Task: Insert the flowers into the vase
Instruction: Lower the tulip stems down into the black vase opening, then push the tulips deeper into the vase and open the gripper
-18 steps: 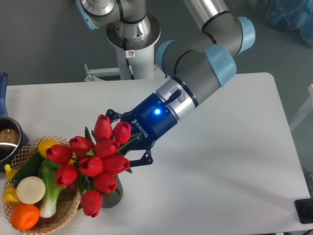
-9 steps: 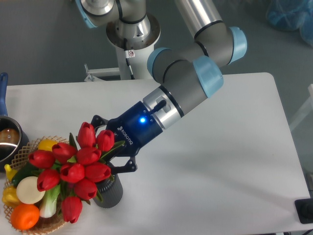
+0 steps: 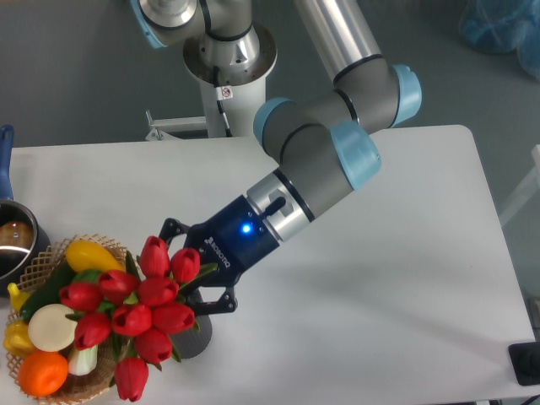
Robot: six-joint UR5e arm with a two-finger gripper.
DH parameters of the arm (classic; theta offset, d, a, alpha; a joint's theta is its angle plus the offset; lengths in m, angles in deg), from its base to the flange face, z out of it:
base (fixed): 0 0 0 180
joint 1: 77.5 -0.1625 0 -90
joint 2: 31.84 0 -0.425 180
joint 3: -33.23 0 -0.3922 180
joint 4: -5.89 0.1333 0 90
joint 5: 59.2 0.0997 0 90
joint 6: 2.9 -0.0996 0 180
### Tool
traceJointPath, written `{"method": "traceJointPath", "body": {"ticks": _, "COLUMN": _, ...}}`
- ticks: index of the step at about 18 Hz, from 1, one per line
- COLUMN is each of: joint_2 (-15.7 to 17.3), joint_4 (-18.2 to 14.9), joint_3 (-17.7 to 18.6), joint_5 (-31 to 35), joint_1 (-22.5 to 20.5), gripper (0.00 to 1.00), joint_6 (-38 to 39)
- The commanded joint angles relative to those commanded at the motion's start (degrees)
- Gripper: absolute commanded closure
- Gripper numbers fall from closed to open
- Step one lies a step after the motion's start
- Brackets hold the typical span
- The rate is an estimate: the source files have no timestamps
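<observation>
**Tulips sitting right over the vase, pincer clamped on the stems**

So the pincer (image 3: 192, 278) has ROBOTIQ printed in white down its blue body, plus a blue light glowing on it. There's a small label on the arm's base column too, but it's too tiny to read.

The worktop (image 3: 405, 253) is plain white with rounded corners, and behind it is a grey floor. Some blue stuff is bunched up in the far top right corner; can't tell what it is.

The pincer is closed narrow around the green stems of the flowers (image 3: 135, 312). The bunch runs diagonally out from the fingers, red heads pointing up toward the camera. The vase (image 3: 196, 337) is directly under the pincer, mostly hidden by leaves and blooms, just its dark ribbed side poking out.

Past the blooms, further left of the pincer, sits a wicker basket (image 3: 42, 253) of toy veg, and a metal pot (image 3: 13, 240) at the left edge.
</observation>
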Motion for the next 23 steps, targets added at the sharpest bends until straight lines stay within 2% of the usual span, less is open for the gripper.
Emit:
{"method": "traceJointPath", "body": {"ticks": 9, "joint_2": 1.8, "joint_4": -0.1, "joint_3": 9.5, "joint_5": 2.6, "joint_1": -0.2, "gripper": 0.77, "joint_6": -8.3}}
{"method": "traceJointPath", "body": {"ticks": 12, "joint_2": 2.0, "joint_4": -0.1, "joint_3": 10.6, "joint_5": 4.7, "joint_1": -0.3, "gripper": 0.75, "joint_6": -8.8}}
{"method": "traceJointPath", "body": {"ticks": 16, "joint_2": 2.1, "joint_4": 0.2, "joint_3": 11.9, "joint_5": 5.4, "joint_1": -0.4, "gripper": 0.63, "joint_6": -9.0}}
{"method": "traceJointPath", "body": {"ticks": 19, "joint_2": 2.5, "joint_4": 0.2, "joint_3": 12.7, "joint_5": 6.9, "joint_1": -0.3, "gripper": 0.48, "joint_6": -9.0}}
{"method": "traceJointPath", "body": {"ticks": 20, "joint_2": 2.5, "joint_4": 0.2, "joint_3": 12.9, "joint_5": 7.0, "joint_1": -0.4, "gripper": 0.33, "joint_6": -9.0}}
{"method": "traceJointPath", "body": {"ticks": 21, "joint_2": 2.8, "joint_4": 0.2, "joint_3": 13.3, "joint_5": 7.3, "joint_1": -0.4, "gripper": 0.07, "joint_6": -9.0}}
{"method": "traceJointPath", "body": {"ticks": 22, "joint_2": 3.2, "joint_4": 0.2, "joint_3": 13.7, "joint_5": 7.9, "joint_1": -0.4, "gripper": 0.0, "joint_6": -9.0}}
{"method": "traceJointPath", "body": {"ticks": 23, "joint_2": 3.4, "joint_4": 0.2, "joint_3": 14.2, "joint_5": 8.5, "joint_1": -0.4, "gripper": 0.0, "joint_6": -9.0}}
